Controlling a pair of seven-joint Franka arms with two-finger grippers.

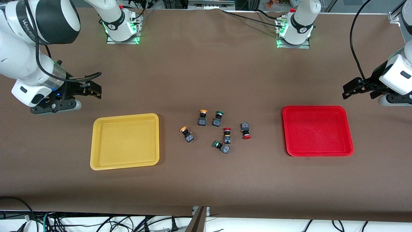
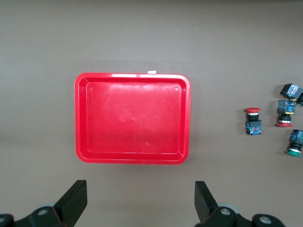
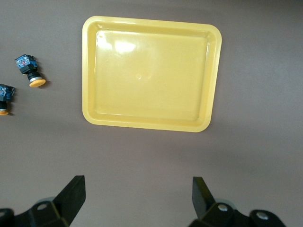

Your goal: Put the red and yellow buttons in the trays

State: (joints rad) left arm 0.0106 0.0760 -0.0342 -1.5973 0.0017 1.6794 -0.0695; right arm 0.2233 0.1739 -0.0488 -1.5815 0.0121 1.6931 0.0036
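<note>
Both end effectors hover spread wide: left end effector [image 1: 357, 87] at the red tray's [image 1: 317, 154] one o'clock, right end effector [image 1: 84, 90] at the yellow tray's [image 1: 124, 166] eleven. Red and yellow buttons [image 1: 227, 134] sit clustered on the counter [image 1: 206, 71] between trays.

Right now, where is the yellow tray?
In the front view, the yellow tray lies on the table toward the right arm's end, beside the cluster of buttons; its nearest neighbour is a yellow-capped button. The open right pincer hangs nearby.
</note>
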